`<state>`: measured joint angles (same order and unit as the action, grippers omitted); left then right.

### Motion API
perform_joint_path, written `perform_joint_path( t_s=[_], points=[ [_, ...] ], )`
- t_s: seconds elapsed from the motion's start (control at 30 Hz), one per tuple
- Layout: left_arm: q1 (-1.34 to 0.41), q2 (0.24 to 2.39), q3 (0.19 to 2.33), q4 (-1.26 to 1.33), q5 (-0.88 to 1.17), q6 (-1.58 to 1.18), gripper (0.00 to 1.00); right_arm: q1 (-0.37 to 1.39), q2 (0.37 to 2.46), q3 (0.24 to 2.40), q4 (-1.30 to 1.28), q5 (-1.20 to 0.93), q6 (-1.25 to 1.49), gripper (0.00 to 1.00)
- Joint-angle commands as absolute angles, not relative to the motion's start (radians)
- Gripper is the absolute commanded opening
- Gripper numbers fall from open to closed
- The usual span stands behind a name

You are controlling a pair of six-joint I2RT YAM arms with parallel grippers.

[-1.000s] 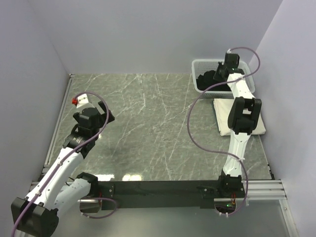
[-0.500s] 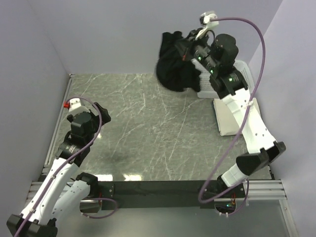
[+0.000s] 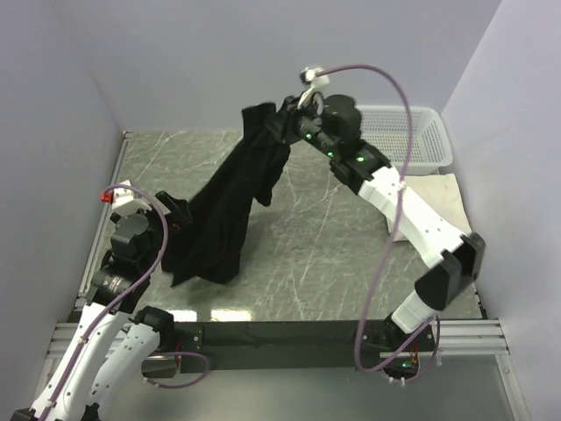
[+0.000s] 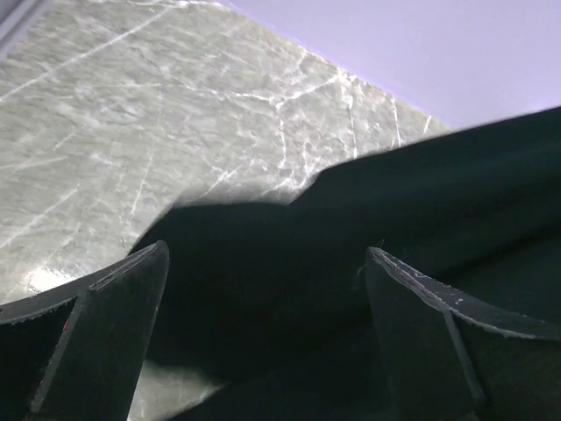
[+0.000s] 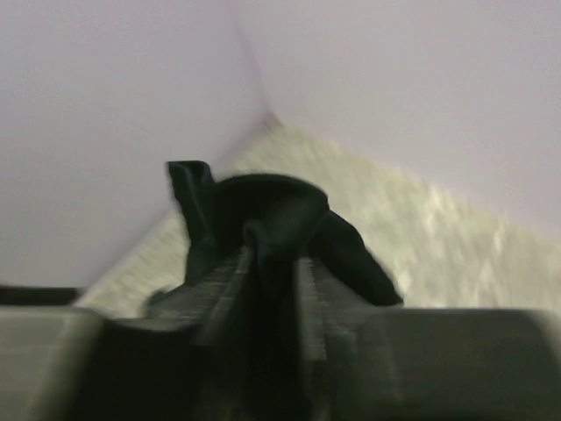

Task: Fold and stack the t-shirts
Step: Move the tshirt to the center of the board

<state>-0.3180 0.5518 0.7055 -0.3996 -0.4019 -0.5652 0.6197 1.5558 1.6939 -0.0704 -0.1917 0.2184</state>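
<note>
While I watch top view: right gripper [image 3: 282, 124] upper centre, pinched on black t-shirt [image 3: 219, 219]; cloth trails diagonally over table [image 3: 333, 237] to lower left, beside left gripper [image 3: 175, 209]. Cream t-shirt [image 3: 436, 189] lies at right, just below basket [image 3: 421, 114]. Left wrist view: jaws spread wide, nothing gripped, black cloth beyond. Right wrist view: fingers [image 5: 226, 288] clamp bunched black cloth.

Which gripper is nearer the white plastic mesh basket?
Right. The right gripper, shut on the black cloth t-shirt, hangs beside the white mesh basket; the left gripper is across the table.
</note>
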Motion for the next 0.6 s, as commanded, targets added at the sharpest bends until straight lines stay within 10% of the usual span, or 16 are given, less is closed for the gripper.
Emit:
perform_joint_path(
  t_s=[0.0, 0.17, 0.57],
  points=[
    [-0.321, 0.543, 0.710, -0.426, -0.348, -0.557, 1.00, 0.609, 1.635, 1.643, -0.116, -0.043, 0.297, 0.38],
    [-0.321, 0.620, 0.704, -0.426, -0.293, -0.561, 0.99, 0.513, 1.738, 1.572, -0.340, 0.068, 0.434, 0.67],
    [-0.333, 1.012, 0.742, -0.284, 0.034, -0.548, 0.95, 0.489, 1.700, 1.325, -0.291, -0.135, 0.384, 0.66]
  ],
)
